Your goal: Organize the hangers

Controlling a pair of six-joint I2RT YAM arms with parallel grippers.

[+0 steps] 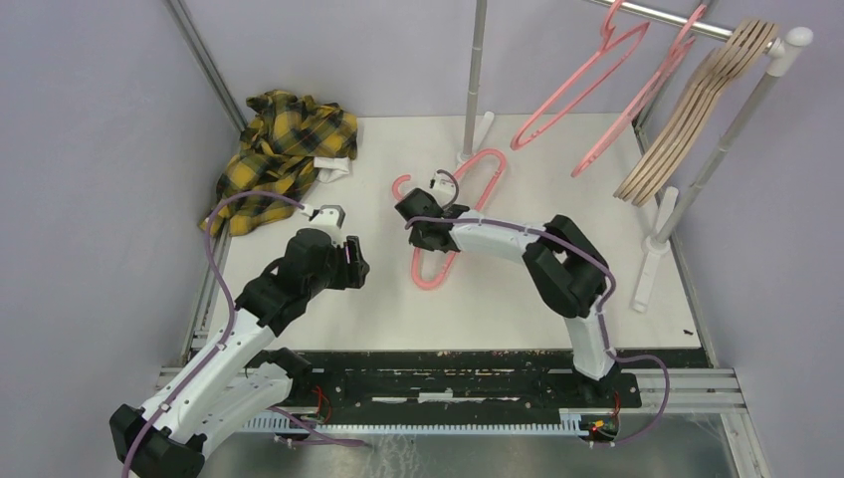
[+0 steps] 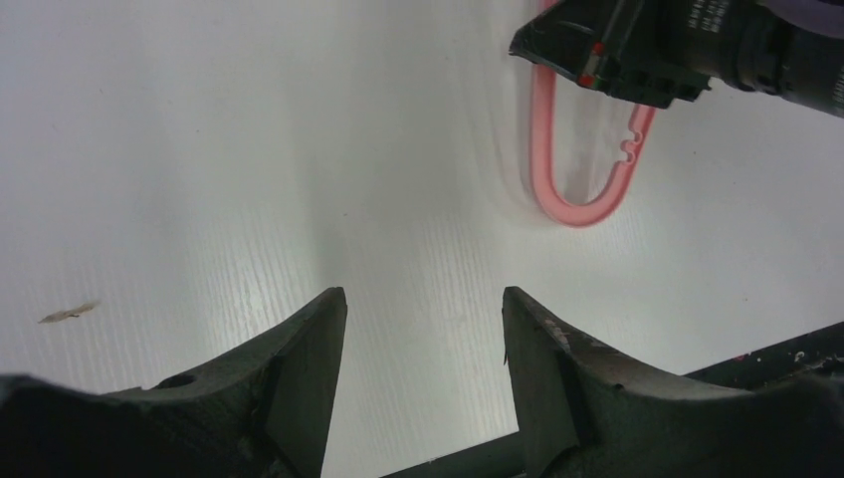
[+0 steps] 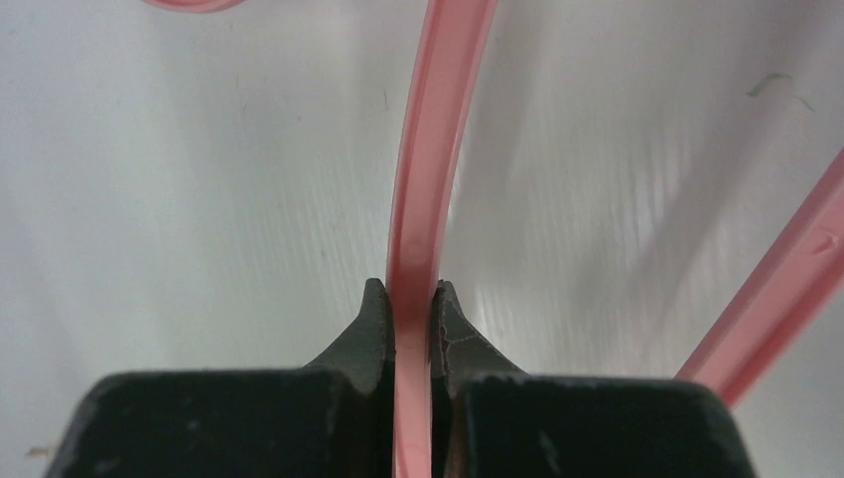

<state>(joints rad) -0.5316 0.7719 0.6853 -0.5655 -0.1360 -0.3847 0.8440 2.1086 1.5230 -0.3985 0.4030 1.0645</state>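
Observation:
A pink hanger [image 1: 485, 169] lies on the white table, its hook at the left. My right gripper [image 1: 412, 225] is shut on one of its bars; in the right wrist view the pads [image 3: 376, 319] pinch the pink bar [image 3: 433, 139] between them. My left gripper [image 1: 355, 267] is open and empty, raised over the table left of that hanger, whose rounded end [image 2: 587, 194] shows in the left wrist view. Two more pink hangers [image 1: 587, 85] and several beige hangers [image 1: 697, 110] hang on the rail [image 1: 677, 18] at the back right.
A yellow plaid shirt [image 1: 284, 149] lies crumpled at the back left. The rack's upright post [image 1: 476, 80] stands at the back centre, and its right post [image 1: 717, 149] and white foot [image 1: 652, 264] stand along the right edge. Walls close in both sides.

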